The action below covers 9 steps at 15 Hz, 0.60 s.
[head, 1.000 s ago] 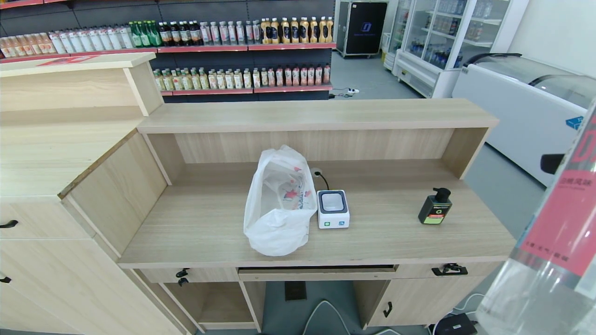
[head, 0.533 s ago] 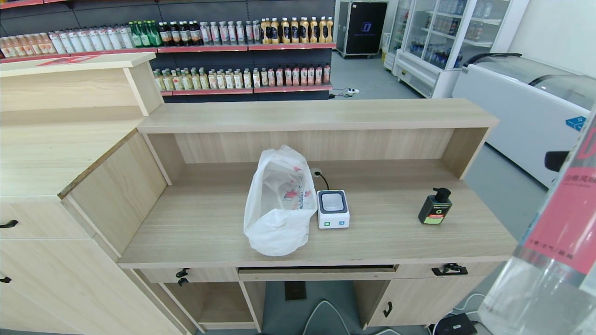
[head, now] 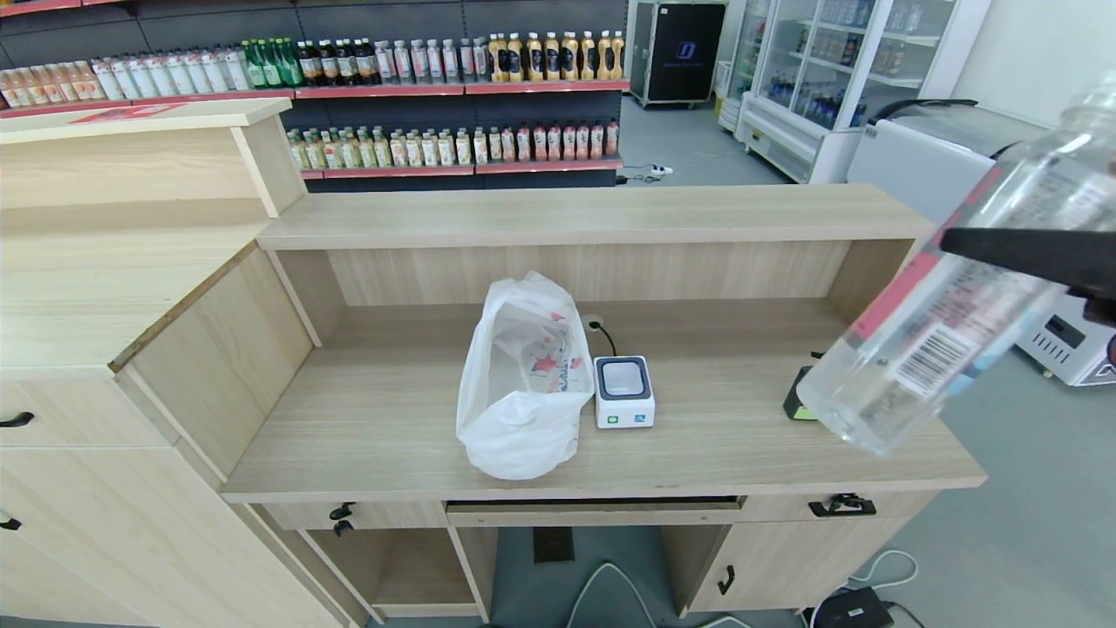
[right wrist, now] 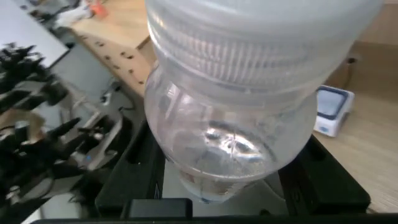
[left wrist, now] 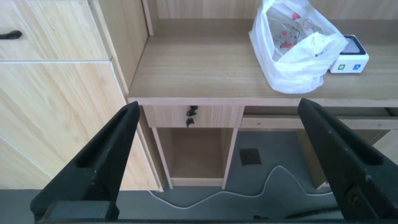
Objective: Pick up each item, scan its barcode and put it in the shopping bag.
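Note:
A clear plastic bottle with a pink label and a barcode hangs tilted over the counter's right end, base down toward the counter. My right gripper is shut on its upper body. The right wrist view looks along the bottle toward the white scanner. That scanner sits mid-counter, with the white shopping bag standing open beside it on its left. My left gripper hangs open, high in front of the counter's left end, nothing between its fingers. Bag and scanner lie ahead of it.
A black pump bottle stands on the right of the wooden counter, mostly hidden behind the clear bottle. A raised shelf runs along the counter's back. A taller cabinet walls the left side. Drawers sit under the front edge.
The clear bottle has swung from upright at the far right edge leftward into a tilt, its barcode now showing, its base covering the pump bottle.

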Tool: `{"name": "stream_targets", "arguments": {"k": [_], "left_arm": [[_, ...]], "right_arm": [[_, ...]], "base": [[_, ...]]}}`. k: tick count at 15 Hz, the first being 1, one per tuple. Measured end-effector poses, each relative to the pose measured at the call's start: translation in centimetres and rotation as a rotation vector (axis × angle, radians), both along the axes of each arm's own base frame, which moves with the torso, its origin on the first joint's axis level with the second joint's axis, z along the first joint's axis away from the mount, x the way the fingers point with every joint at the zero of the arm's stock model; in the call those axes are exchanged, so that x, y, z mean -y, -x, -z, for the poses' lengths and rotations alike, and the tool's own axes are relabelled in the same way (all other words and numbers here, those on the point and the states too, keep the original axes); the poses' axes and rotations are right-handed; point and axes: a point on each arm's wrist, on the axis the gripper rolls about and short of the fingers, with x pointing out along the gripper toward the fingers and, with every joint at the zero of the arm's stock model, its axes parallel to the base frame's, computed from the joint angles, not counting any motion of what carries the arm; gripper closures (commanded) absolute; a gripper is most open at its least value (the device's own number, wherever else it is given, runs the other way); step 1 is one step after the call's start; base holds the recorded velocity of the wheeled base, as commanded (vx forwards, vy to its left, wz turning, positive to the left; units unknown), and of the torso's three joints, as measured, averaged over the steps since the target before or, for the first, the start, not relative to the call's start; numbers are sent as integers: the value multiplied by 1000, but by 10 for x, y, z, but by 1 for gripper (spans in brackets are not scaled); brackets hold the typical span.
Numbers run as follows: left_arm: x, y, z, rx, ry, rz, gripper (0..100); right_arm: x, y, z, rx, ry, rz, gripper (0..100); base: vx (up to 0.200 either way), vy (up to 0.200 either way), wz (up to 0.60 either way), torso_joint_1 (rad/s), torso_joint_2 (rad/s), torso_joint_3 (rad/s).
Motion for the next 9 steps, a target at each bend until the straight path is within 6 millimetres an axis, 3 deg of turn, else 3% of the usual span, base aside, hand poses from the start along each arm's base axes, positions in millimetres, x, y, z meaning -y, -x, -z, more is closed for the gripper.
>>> {"name": "stream_targets", "arguments": {"k": [4, 9], "left_arm": [[0, 0, 0, 0, 0, 0, 0], [0, 0, 0, 1, 0, 0, 0]], "right_arm": [[28, -44, 15, 107, 60, 420, 100], [54, -79, 54, 226, 327, 607, 100]], "base": [[0, 0, 0, 0, 0, 0], [0, 0, 0, 0, 0, 0]]}}
